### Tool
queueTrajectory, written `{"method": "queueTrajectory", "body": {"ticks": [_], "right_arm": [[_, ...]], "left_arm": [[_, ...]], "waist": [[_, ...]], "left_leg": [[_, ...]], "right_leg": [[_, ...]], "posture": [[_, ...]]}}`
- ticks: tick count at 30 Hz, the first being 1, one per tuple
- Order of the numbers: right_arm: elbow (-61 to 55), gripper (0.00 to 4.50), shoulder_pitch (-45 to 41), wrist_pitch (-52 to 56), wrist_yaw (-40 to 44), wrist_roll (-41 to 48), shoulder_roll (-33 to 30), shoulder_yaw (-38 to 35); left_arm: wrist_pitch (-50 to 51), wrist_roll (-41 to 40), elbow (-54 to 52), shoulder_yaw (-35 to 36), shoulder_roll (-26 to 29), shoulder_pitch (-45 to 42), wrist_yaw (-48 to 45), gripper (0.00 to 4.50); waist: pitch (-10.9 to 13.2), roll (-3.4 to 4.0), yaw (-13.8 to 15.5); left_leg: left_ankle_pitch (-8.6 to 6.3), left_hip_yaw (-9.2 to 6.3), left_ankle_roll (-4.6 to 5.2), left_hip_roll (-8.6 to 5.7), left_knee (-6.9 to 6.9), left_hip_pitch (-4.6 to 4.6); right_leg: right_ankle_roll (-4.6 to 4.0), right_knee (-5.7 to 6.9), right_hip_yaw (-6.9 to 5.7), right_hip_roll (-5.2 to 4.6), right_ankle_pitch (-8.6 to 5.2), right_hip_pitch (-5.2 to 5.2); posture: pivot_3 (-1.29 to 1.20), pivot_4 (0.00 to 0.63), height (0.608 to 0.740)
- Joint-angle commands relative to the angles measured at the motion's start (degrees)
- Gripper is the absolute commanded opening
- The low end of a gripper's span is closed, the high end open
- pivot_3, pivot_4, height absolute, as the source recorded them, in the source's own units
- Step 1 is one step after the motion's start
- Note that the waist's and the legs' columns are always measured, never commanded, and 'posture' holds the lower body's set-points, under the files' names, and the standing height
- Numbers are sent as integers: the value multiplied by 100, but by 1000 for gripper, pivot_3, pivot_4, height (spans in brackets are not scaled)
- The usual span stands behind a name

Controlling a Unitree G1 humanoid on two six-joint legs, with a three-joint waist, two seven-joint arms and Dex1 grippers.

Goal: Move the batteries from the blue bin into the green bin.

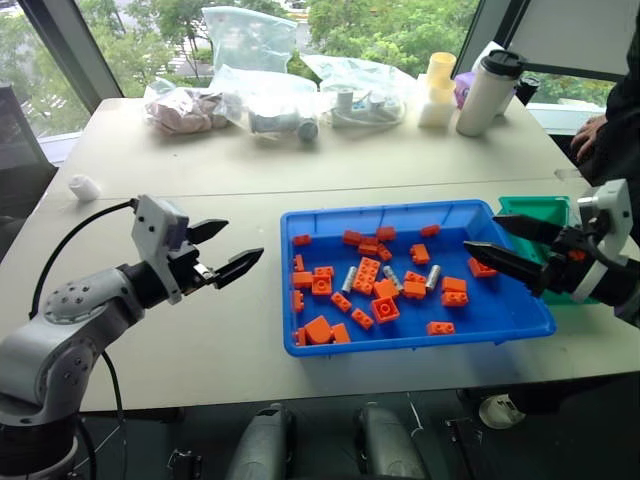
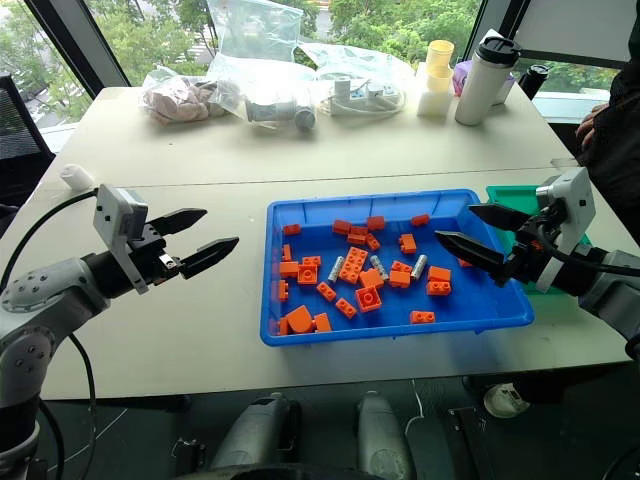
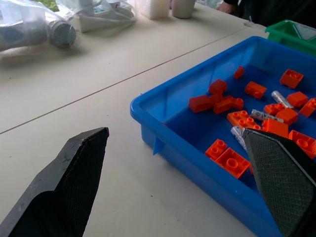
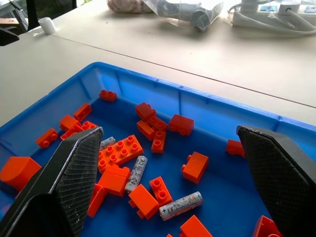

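- The blue bin (image 1: 318, 224) sits in the centre-right of the left eye view, on a pale table (image 1: 200, 165), with the green bin (image 1: 545, 211) just beside its right end, at the right edge of the frame. Set close like this, they keep any carry from one to the other short.
- The batteries (image 4: 181, 205) lie flat among orange bricks (image 1: 366, 275) in the middle of the blue bin; at least three show in the right wrist view, one near the lower centre lying fairly free of the bricks. None can be seen in the green bin, though the gripper hides part of it, so the task looks barely begun.
- The right gripper (image 1: 508, 247) hangs over the right end of the blue bin, in front of the green bin, its fingers spread wide and holding nothing. It points in over the bricks, which suits a reach for a battery.
- The left gripper (image 1: 226, 250) hovers above bare table at the centre-left of the frame, clear of the blue bin's left wall, fingers parted and empty, touching nothing.
- Bagged items, cups and a flask stand along the top of the frame, well apart from the bins.
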Motion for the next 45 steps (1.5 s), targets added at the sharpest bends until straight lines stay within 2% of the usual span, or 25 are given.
{"method": "queueTrajectory", "body": {"ticks": [1, 14, 19, 24, 28, 32, 36, 40, 45], "right_arm": [[-169, 4474, -4, -112, 3, -5, -21, -165], [-116, 4474, -60, -189, -38, -180, -5, -25], [49, 4474, -350, -183, -65, -345, -101, 168], [117, 4474, -464, -163, -210, -807, -247, 491], [130, 4474, -667, -189, -27, -770, -233, 678], [113, 4474, -1251, 2, 515, -666, -414, 1366], [283, 4474, -2252, -38, 1225, -1072, -366, 2707], [894, 4474, -3007, -701, 1545, -2165, 160, 4061], [1428, 4474, -3502, -922, 1782, -2893, 684, 4892]], "left_arm": [[-122, -44, -50, 108, -3, 14, -29, 4500], [-172, 140, 32, -71, 54, -224, 10, 4500], [-89, 137, 155, -80, 113, -573, 17, 4500], [-129, 230, 275, -113, 399, -670, -299, 4500], [-227, 252, 382, -196, 648, -693, -762, 4500], [-268, 392, 421, -465, 1279, -837, -1536, 4500], [-342, 415, 529, -729, 1943, -1175, -2394, 4500], [-315, 399, 522, -833, 2044, -1488, -2609, 4500], [-81, 211, 177, -710, 1987, -1337, -2500, 4500]], "waist": [[0, 0, -1], [0, 0, 2], [0, 0, -3], [0, 1, -7], [0, 1, -9], [1, 1, -18], [3, 4, -35], [3, 2, -41], [6, -2, -25]], "left_leg": [[0, 0, 0, 0, 0, 0], [0, 0, 0, 0, 0, 0], [0, 0, 0, 0, 2, 0], [0, 1, 0, 0, 1, -1], [0, 1, 0, 0, 2, -1], [0, 1, 0, 1, 2, -1], [0, 3, 0, 3, 1, -3], [0, 4, 0, 6, 1, -4], [1, 8, -1, 1, 7, -38]], "right_leg": [[0, 0, 0, 0, 0, 0], [0, 0, 0, 0, 0, 0], [0, 1, -2, 10, 0, 0], [0, 1, -1, 11, 0, -4], [0, 1, -1, 11, 0, -4], [0, 1, -1, 12, 0, -5], [-2, 3, -1, 11, -1, -12], [-2, 1, -1, 11, -1, -15], [0, 7, 0, 11, 1, -51]], "posture": [[0, 150, 740], [0, 150, 740], [0, 150, 740], [0, 150, 740], [0, 150, 740], [0, 150, 740], [0, 150, 740], [0, 150, 740], [0, 150, 740]]}}
